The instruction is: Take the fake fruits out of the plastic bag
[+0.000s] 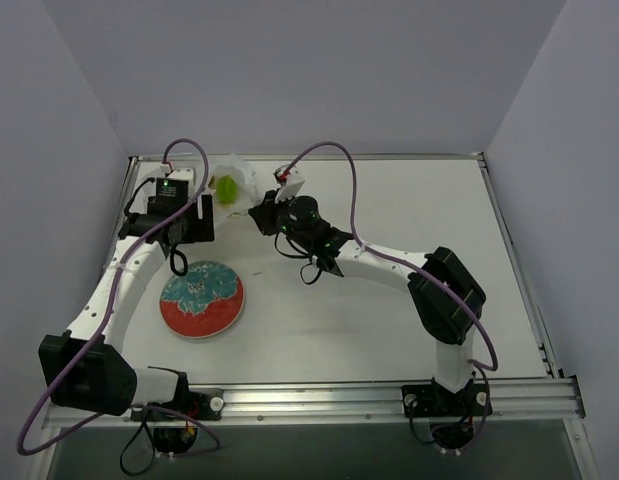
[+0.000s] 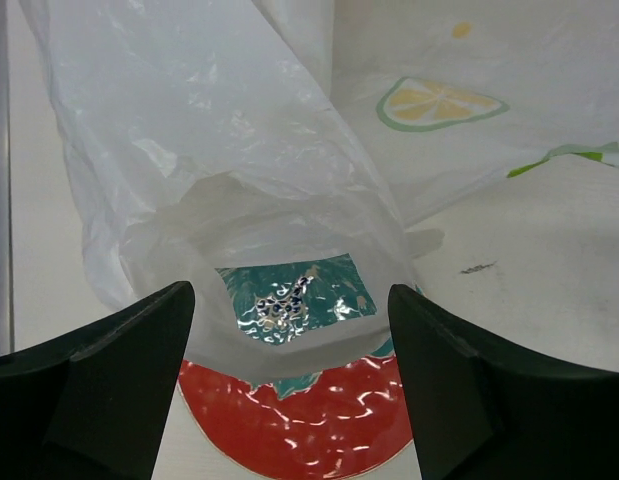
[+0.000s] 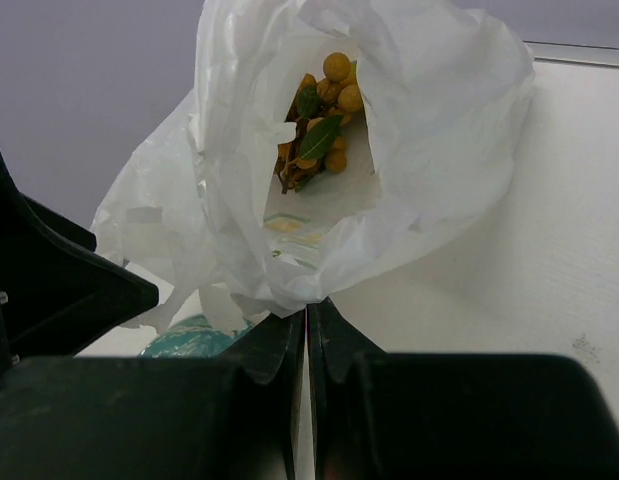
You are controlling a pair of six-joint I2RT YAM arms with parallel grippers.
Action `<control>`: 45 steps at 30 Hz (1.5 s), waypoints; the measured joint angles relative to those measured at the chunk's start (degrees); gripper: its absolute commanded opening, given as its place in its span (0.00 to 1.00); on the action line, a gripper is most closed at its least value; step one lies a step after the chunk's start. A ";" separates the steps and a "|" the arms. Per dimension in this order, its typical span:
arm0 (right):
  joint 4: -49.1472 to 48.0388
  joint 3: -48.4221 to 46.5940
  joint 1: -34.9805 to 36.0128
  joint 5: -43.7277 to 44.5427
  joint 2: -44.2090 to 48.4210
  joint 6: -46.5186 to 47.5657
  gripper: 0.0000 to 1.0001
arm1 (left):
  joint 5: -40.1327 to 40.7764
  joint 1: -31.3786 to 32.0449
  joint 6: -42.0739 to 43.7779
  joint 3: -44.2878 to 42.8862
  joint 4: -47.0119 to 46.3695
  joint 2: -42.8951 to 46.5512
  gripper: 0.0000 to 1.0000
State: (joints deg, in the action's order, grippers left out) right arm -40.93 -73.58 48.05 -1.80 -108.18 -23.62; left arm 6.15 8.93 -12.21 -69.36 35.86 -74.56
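The plastic bag [image 1: 239, 176] is lifted off the table at the back left, its mouth facing my right wrist camera. My right gripper [image 3: 307, 306] is shut on the lower edge of the plastic bag [image 3: 409, 200]. Inside lies a bunch of tan-yellow balls with green leaves [image 3: 325, 110]. From above, a green fruit [image 1: 227, 187] shows in the bag. My left gripper [image 2: 289, 300] stands open just before the plastic bag [image 2: 209, 130], level with the handle hole, its fingers [image 2: 119, 380] not touching the film. In the top view the left gripper [image 1: 207, 212] is left of the bag and the right gripper [image 1: 257, 213] is to its right.
A red-rimmed teal plate [image 1: 201, 299] lies on the table in front of the bag, below the left gripper; the plate [image 2: 309, 420] shows through the handle hole. The table's left rail [image 1: 119, 230] is close to the left arm. The white walls stand behind the bag.
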 measured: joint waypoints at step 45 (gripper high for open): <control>3.87 2.25 4.35 -0.04 5.20 -2.08 0.00 | 6.36 -0.76 -6.40 -23.15 -2.56 -5.29 0.02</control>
State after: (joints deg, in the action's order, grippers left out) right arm -37.06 -71.33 52.40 -1.85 -102.98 -25.69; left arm 12.51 8.16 -18.61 -92.51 33.30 -79.85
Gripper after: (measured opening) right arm 0.002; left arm 0.028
